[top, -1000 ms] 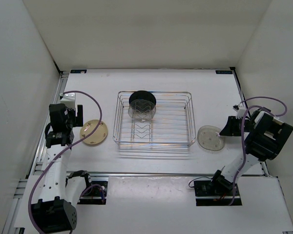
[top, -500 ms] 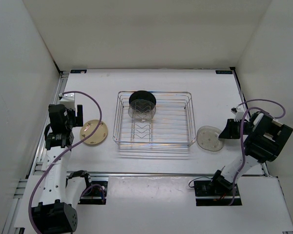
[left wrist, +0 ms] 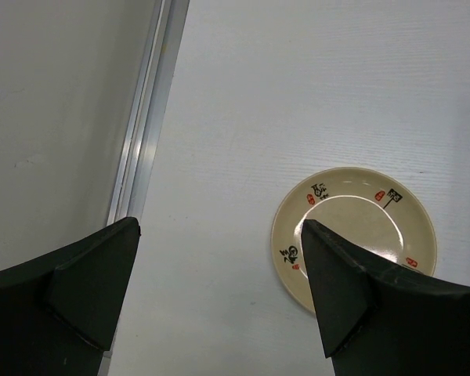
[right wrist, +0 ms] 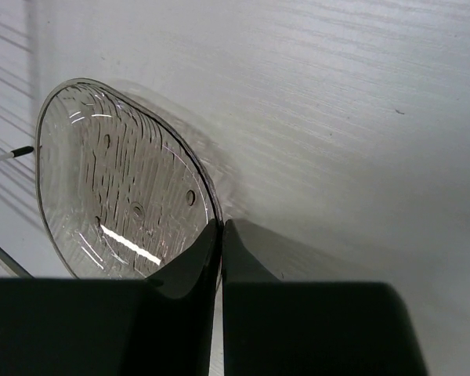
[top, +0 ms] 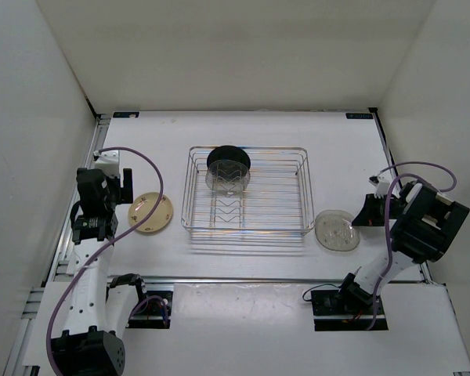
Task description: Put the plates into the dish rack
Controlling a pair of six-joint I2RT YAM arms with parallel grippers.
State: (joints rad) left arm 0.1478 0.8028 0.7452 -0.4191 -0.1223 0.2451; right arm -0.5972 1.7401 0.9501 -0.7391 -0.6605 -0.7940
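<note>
The silver wire dish rack (top: pixel 247 193) stands mid-table. A black plate (top: pixel 228 158) and a clear plate (top: pixel 226 179) stand upright in its dividers at the back left. The cream-tan plate (top: pixel 150 212) lies flat left of the rack and shows in the left wrist view (left wrist: pixel 352 233). My left gripper (top: pixel 117 188) is open above the table just left of that plate (left wrist: pixel 219 235). My right gripper (top: pixel 360 219) is shut on the right rim of the other clear plate (top: pixel 337 230), which is tilted up off the table right of the rack (right wrist: pixel 125 188); the fingertips (right wrist: pixel 219 229) pinch its edge.
An aluminium rail (left wrist: pixel 145 125) runs along the table's left edge beside the left gripper. White walls enclose the table on the left, back and right. A corner of the rack's wire (right wrist: pixel 0 153) shows at the left of the right wrist view.
My right gripper has taken the clear plate by its rim and tilted it up, shifting it slightly toward the front. My left arm has stayed about where it was.
</note>
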